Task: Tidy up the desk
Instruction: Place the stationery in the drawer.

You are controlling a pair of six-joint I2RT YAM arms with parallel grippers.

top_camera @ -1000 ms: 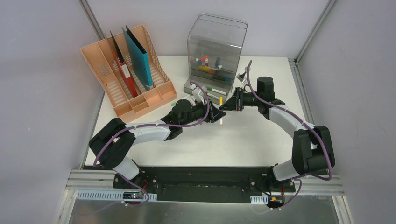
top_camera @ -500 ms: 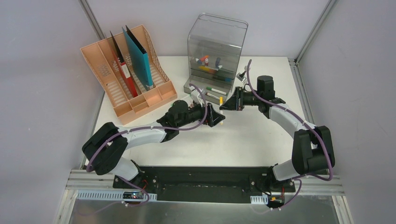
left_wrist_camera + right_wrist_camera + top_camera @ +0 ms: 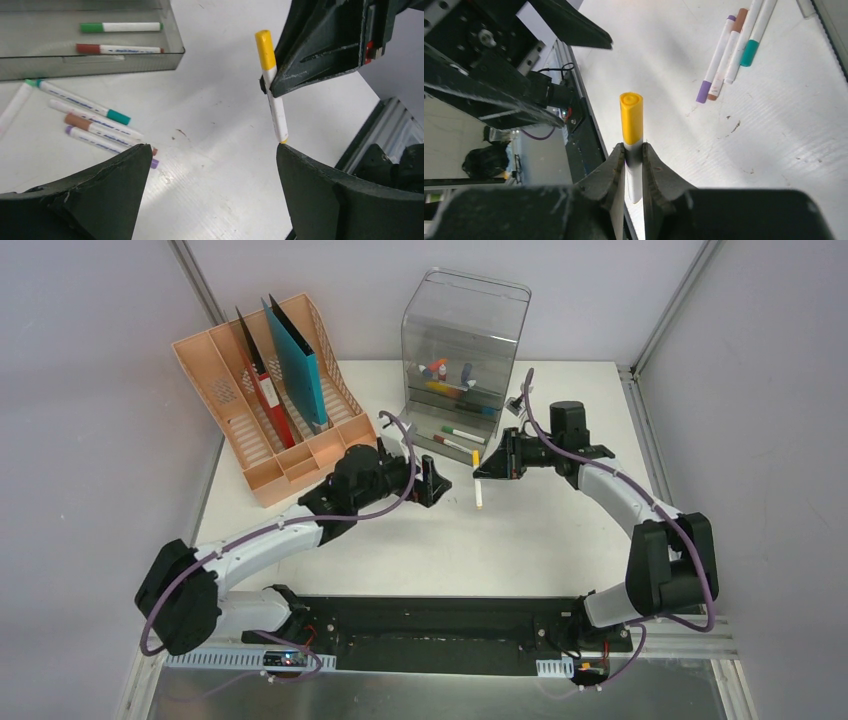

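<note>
A white marker with a yellow cap [image 3: 477, 478] hangs above the white desk [image 3: 520, 540], cap end towards the drawer box. My right gripper [image 3: 488, 467] is shut on it. In the right wrist view the right gripper [image 3: 630, 150] pinches the marker [image 3: 631, 120] just below its cap. My left gripper [image 3: 433, 483] stands wide open with nothing between its fingers, a little left of the marker. In the left wrist view the left gripper [image 3: 214, 146] sits just short of the marker's [image 3: 274, 100] lower tip. Several loose markers [image 3: 95, 127] lie on the desk.
A clear grey drawer box [image 3: 465, 335] stands at the back, its bottom tray [image 3: 405, 426] pulled out with a green marker [image 3: 120, 27] and a red one [image 3: 120, 49] inside. A peach file rack [image 3: 330, 445] with red and teal folders stands back left.
My left gripper has opened, let go of the yellow-capped marker and drawn back to the left. The right gripper stays shut on the marker, nearly in place.
</note>
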